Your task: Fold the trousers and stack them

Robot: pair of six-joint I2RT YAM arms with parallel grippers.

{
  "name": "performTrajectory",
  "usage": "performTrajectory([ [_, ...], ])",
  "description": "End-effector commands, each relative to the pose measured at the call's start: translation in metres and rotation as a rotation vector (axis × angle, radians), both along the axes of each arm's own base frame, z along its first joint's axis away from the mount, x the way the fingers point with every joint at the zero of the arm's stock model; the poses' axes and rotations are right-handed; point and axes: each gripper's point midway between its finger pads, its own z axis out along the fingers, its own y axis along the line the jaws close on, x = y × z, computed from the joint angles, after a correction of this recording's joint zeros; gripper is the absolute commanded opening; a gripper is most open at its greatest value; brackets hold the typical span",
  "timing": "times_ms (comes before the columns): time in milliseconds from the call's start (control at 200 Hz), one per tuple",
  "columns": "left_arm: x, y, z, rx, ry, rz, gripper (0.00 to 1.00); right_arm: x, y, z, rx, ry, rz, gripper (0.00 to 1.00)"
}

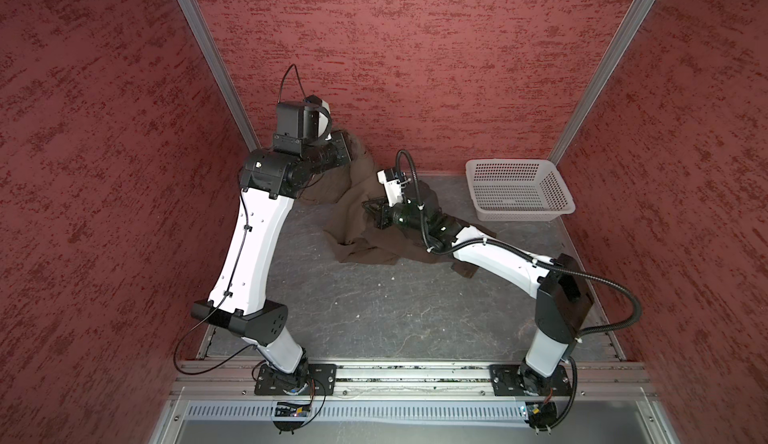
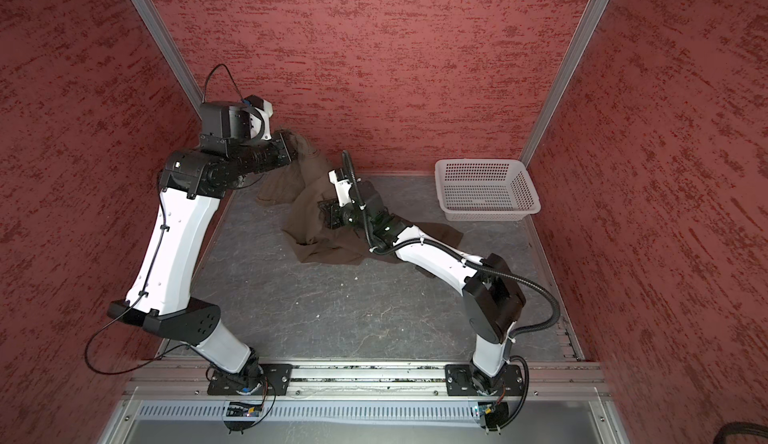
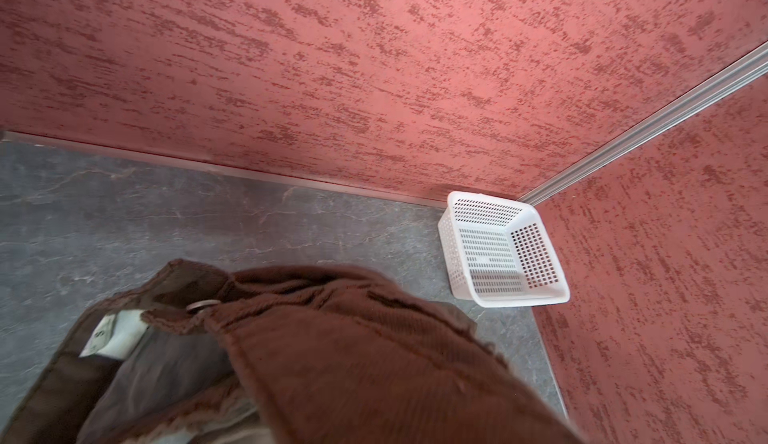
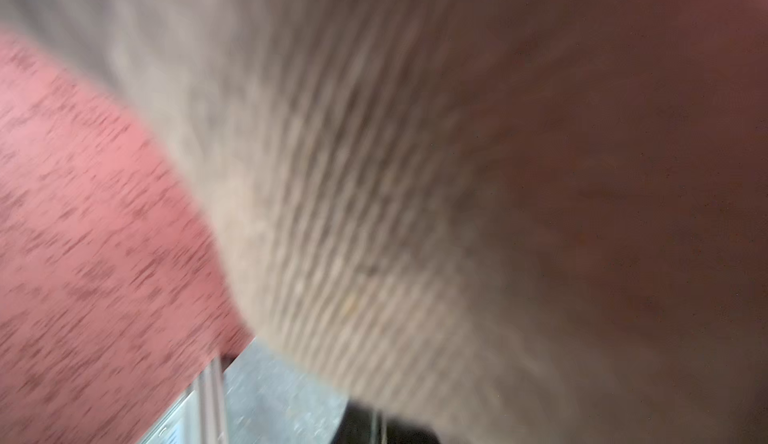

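Note:
The dark brown trousers [image 1: 365, 246] lie crumpled at the back of the grey table in both top views [image 2: 324, 242]. Their waistband end is lifted at the back left by my left gripper [image 1: 347, 147], which is shut on the cloth. In the left wrist view the waistband [image 3: 353, 359] hides the jaws, and a metal button [image 3: 202, 305] and a white label [image 3: 112, 334] show. My right gripper [image 1: 369, 209] is pressed into the middle of the hanging cloth and shut on it. The right wrist view is blurred and filled by ribbed brown cloth [image 4: 415, 172].
A white perforated basket [image 1: 519, 211] with nothing in it stands in the back right corner, also seen in the left wrist view [image 3: 515, 298]. Red textured walls close in three sides. The arm bases sit on a rail [image 1: 415, 373] at the front edge.

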Motion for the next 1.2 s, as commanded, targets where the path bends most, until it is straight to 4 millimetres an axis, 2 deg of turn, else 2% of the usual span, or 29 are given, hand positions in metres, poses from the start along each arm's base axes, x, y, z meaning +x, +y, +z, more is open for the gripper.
performTrajectory([
  [0,-0.016,0.038,0.029,-0.005,-0.111,0.094,0.00,0.051,-0.117,0.062,-0.032,-0.087,-0.330,0.00],
  [60,-0.017,0.054,0.020,-0.038,-0.096,0.129,0.00,0.070,-0.170,0.067,-0.068,-0.071,-0.451,0.00],
  [100,-0.017,0.061,0.014,-0.066,-0.085,0.144,0.00,0.081,-0.196,0.065,-0.111,-0.061,-0.495,0.00],
  [140,-0.019,0.066,0.011,-0.091,-0.086,0.155,0.00,0.090,-0.214,0.057,-0.168,-0.031,-0.503,0.00],
  [225,-0.019,0.070,0.003,-0.106,-0.070,0.163,0.00,0.106,-0.243,0.022,-0.269,0.113,-0.526,0.00],
  [240,-0.019,0.071,0.003,-0.105,-0.069,0.163,0.00,0.107,-0.244,0.016,-0.274,0.133,-0.514,0.03],
  [276,-0.019,0.071,0.002,-0.104,-0.066,0.165,0.00,0.108,-0.246,0.006,-0.276,0.165,-0.494,0.21],
  [306,-0.019,0.071,0.001,-0.104,-0.061,0.163,0.00,0.106,-0.243,0.001,-0.268,0.174,-0.478,0.37],
  [341,-0.018,0.070,-0.001,-0.104,-0.057,0.161,0.00,0.102,-0.237,-0.003,-0.245,0.175,-0.449,0.49],
  [406,-0.016,0.068,-0.003,-0.108,-0.048,0.155,0.00,0.092,-0.232,-0.007,-0.196,0.178,-0.425,0.60],
  [516,-0.014,0.067,-0.002,-0.116,-0.046,0.153,0.00,0.065,-0.225,-0.012,-0.191,0.175,-0.413,0.61],
  [626,-0.010,0.065,-0.001,-0.123,-0.045,0.151,0.00,0.022,-0.189,-0.021,-0.228,0.124,-0.312,0.61],
  [661,-0.009,0.064,0.000,-0.126,-0.049,0.149,0.00,0.009,-0.171,-0.036,-0.253,0.129,-0.259,0.61],
  [671,-0.009,0.064,0.000,-0.128,-0.050,0.146,0.00,0.002,-0.168,-0.031,-0.248,0.113,-0.245,0.61],
  [691,-0.007,0.063,-0.001,-0.130,-0.047,0.144,0.00,-0.007,-0.161,-0.035,-0.255,0.109,-0.219,0.61],
  [787,-0.002,0.057,0.000,-0.139,-0.043,0.129,0.00,-0.034,-0.135,-0.073,-0.314,0.152,-0.140,0.68],
  [862,0.003,0.051,0.001,-0.143,-0.038,0.114,0.00,-0.045,-0.124,-0.098,-0.320,0.211,-0.117,0.73],
  [947,0.010,0.044,0.004,-0.163,-0.024,0.095,0.00,-0.057,-0.107,-0.104,-0.268,0.222,-0.059,0.75],
  [957,0.011,0.042,0.004,-0.167,-0.022,0.090,0.00,-0.057,-0.103,-0.113,-0.273,0.239,-0.050,0.75],
  [972,0.012,0.040,0.005,-0.174,-0.020,0.081,0.00,-0.058,-0.099,-0.115,-0.262,0.240,-0.041,0.75],
  [1042,0.020,0.030,0.008,-0.204,-0.001,0.047,0.00,-0.062,-0.080,-0.113,-0.208,0.218,-0.003,0.76],
  [1137,0.025,0.020,0.023,-0.226,-0.011,0.017,0.00,-0.062,-0.057,-0.105,-0.142,0.127,0.018,0.78],
  [1197,0.026,0.018,0.035,-0.239,-0.028,0.010,0.00,-0.057,-0.047,-0.107,-0.123,0.097,0.015,0.81],
])
